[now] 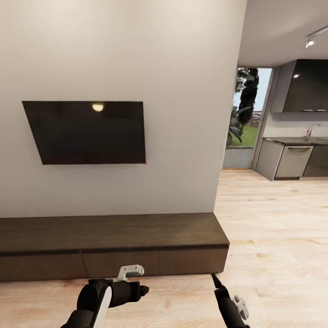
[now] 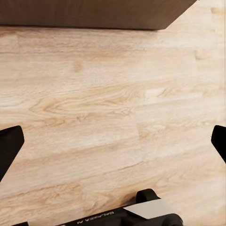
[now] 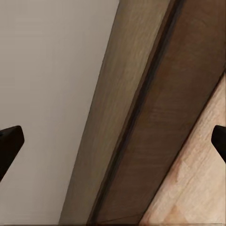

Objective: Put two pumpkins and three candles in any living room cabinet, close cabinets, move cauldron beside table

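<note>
Robot faces the long dark-brown cabinet (image 1: 109, 246), which stands against a pale wall (image 1: 136, 50) below a wall-mounted black TV screen (image 1: 86, 132). Its drawer fronts sit flush, all shut as far as visible. Light wood plank floor (image 1: 273, 228) runs to the right toward a kitchen with grey units (image 1: 291, 159) and a glass door (image 1: 246, 114).

Left gripper (image 2: 113, 141): fingers spread wide, nothing between them, pointing down at bare floor just in front of the cabinet's base.

Right gripper (image 3: 113, 141): fingertips (image 3: 9, 141) far apart, empty, aimed at the cabinet's top edge and front where it meets the wall.

Both arms low, near the cabinet front, not touching it.
</note>
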Motion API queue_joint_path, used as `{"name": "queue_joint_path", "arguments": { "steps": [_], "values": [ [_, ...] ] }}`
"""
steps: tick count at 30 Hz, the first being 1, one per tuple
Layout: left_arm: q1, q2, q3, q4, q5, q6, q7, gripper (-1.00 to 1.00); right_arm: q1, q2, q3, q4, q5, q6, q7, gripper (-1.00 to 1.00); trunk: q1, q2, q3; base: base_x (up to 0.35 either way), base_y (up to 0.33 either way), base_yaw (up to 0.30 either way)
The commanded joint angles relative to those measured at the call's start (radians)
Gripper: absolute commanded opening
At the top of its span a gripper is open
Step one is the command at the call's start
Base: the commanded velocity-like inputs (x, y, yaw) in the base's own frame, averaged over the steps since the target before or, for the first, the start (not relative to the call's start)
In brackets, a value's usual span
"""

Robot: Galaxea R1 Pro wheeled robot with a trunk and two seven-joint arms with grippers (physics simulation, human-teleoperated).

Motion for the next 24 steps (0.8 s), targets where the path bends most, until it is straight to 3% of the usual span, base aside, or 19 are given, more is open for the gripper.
{"name": "queue_joint_path", "arguments": {
  "steps": [1, 3, 7, 24],
  "values": [
    [-0.001, 0.000, 0.000, -0.001, 0.013, 0.005, 0.000, 1.00, -0.002, 0.003, -0.002, 0.008, -0.008, -0.001, 0.009, 1.00, 0.004, -0.008, -0.004, 0.000, 0.000, 0.000],
    [-0.001, 0.002, -0.001, -0.001, 0.058, 0.005, 0.001, 1.00, -0.003, 0.007, 0.001, 0.016, -0.005, -0.005, 0.006, 1.00, 0.012, -0.022, -0.011, 0.000, 0.000, 0.000],
    [-0.001, 0.005, 0.001, -0.001, 0.093, 0.005, 0.002, 1.00, -0.003, 0.009, 0.004, 0.019, -0.005, -0.019, 0.001, 1.00, 0.027, -0.050, -0.023, 0.000, 0.000, 0.000],
    [-0.001, 0.004, -0.002, -0.001, 0.099, 0.005, 0.002, 1.00, -0.003, 0.009, 0.004, 0.021, -0.009, -0.014, 0.004, 1.00, 0.092, -0.169, -0.077, 0.000, 0.000, 0.000]
  ]
}}
